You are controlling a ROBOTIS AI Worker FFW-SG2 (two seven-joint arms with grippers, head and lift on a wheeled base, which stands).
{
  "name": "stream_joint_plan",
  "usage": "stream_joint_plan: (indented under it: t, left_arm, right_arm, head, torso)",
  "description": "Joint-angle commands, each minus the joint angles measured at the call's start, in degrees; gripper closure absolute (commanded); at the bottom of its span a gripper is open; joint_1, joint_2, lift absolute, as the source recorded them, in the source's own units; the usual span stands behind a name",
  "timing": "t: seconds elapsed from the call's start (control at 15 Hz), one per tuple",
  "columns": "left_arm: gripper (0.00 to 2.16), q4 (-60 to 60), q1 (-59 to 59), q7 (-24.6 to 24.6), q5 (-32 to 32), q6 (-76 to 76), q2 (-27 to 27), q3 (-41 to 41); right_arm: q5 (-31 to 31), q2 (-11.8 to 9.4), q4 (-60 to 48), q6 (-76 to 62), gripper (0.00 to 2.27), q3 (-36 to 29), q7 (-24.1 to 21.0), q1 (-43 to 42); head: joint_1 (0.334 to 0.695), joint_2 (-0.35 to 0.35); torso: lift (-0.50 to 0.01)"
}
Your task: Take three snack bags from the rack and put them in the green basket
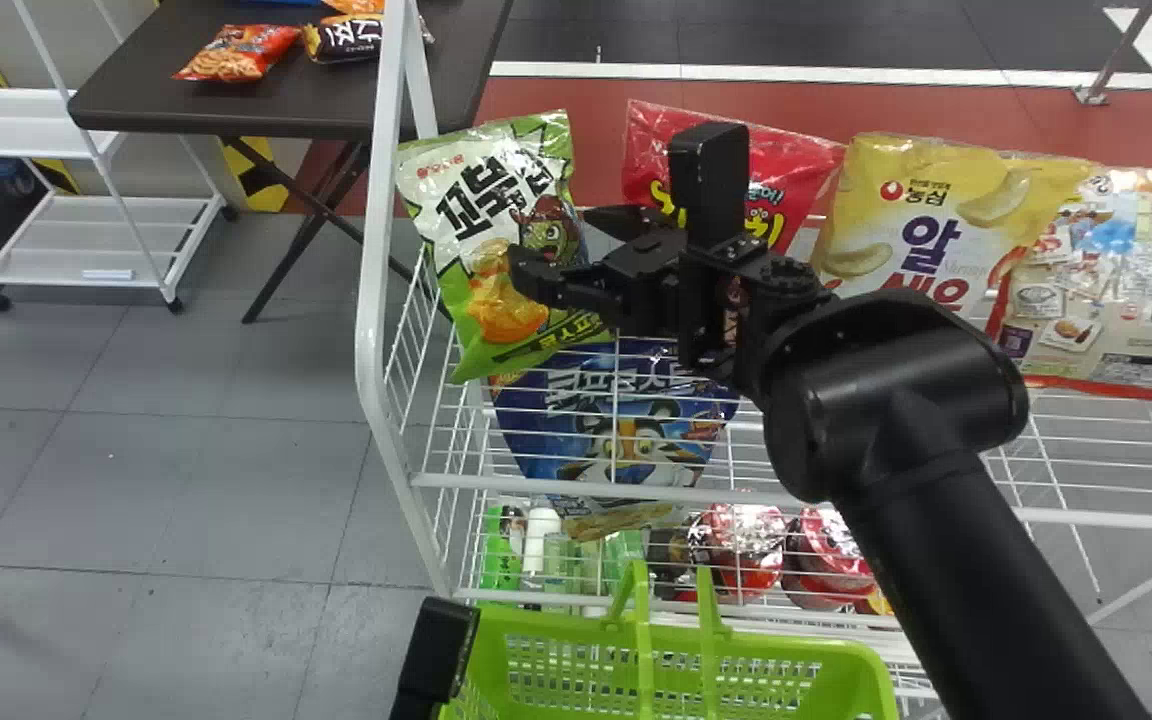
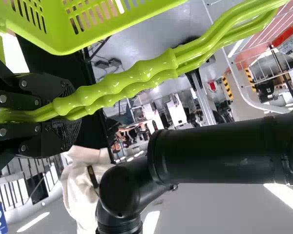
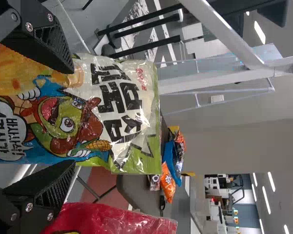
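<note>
Tiled floor (image 1: 186,480), frame left. Right claw (image 3: 71,117) wide astride green-white snack bag (image 1: 481,215), upper centre: close evenly, lift clear of rack (image 1: 369,300). Left claw (image 2: 74,114) gripping basket handles (image 2: 136,75).

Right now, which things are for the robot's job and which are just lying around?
For the job:
- green basket, handles in the left gripper
- right gripper, around the green snack bag
- white rack
- red bag, yellow bag: maybe

Just lying about:
- orange packet on the dark table
- white cart
</note>
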Motion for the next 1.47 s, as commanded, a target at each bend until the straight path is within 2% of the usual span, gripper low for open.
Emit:
stream_joint_plan:
  t: [0.0, 0.07, 0.13, 0.2, 0.33, 0.67, 0.87, 1.07, 1.13, 1.2, 1.4]
  left_arm:
    - [1.84, 0.4, -0.3, 0.0, 0.1, 0.0, 0.0, -0.1]
    - [1.84, 0.6, -0.4, 0.0, 0.1, -0.2, -0.1, -0.2]
    - [1.84, 0.6, -0.5, 0.0, 0.1, -0.2, -0.1, -0.3]
    - [1.84, 0.7, -0.5, 0.0, 0.1, -0.2, 0.0, -0.3]
    - [1.84, 0.7, -0.6, 0.0, 0.2, -0.2, 0.0, -0.4]
    - [1.84, 0.5, -0.4, 0.0, 0.4, -0.2, 0.0, -0.4]
    - [1.84, 0.3, -0.4, 0.0, 0.4, -0.2, 0.0, -0.5]
    - [1.84, 0.2, -0.4, 0.0, 0.4, -0.2, -0.3, -0.5]
    - [1.84, 0.2, -0.5, 0.0, 0.4, -0.2, -0.5, -0.4]
    - [1.84, 0.2, -0.6, 0.0, 0.3, -0.2, -0.6, -0.3]
    - [1.84, 0.3, -1.4, 0.4, 0.1, -0.2, -1.2, -0.2]
  right_arm:
    - [0.2, 0.1, 2.2, 0.2, 0.59, 0.3, 0.8, -1.5]
    - [0.1, 0.1, 2.1, 0.7, 1.06, 0.3, 1.9, -1.5]
    - [0.4, 0.1, 2.1, 2.3, 1.64, 0.3, 3.7, -1.7]
    - [0.7, 0.1, 1.6, 3.3, 1.92, 0.5, 4.7, -1.7]
    - [2.2, 0.1, -1.2, 4.6, 2.16, 0.9, 6.5, -0.8]
    - [3.8, 0.1, -12.8, 7.9, 2.17, 1.1, 6.1, 7.1]
    - [10.9, 0.1, -26.4, 12.3, 2.17, 0.6, 5.7, 15.8]
    - [11.7, 0.1, -42.0, 18.8, 2.17, -3.0, 5.3, 23.7]
    - [11.3, -1.8, -46.9, 20.7, 2.17, -5.5, 5.3, 26.5]
    - [10.7, -3.2, -49.9, 22.7, 2.17, -8.5, 5.3, 28.9]
    - [4.8, -5.8, -61.2, 28.7, 2.17, -19.9, 6.2, 37.0]
  head:
    - [0.695, 0.023]
    - [0.695, 0.022]
    - [0.695, 0.024]
    - [0.695, 0.03]
    - [0.695, 0.038]
    - [0.695, 0.058]
    - [0.695, 0.061]
    - [0.695, 0.039]
    - [0.695, 0.026]
    - [0.695, -0.025]
    - [0.695, -0.153]
  torso:
    - [-0.014]
    - [-0.014]
    - [-0.014]
    - [-0.014]
    - [-0.014]
    - [-0.014]
    - [-0.014]
    - [-0.014]
    - [-0.014]
    - [-0.014]
    - [-0.014]
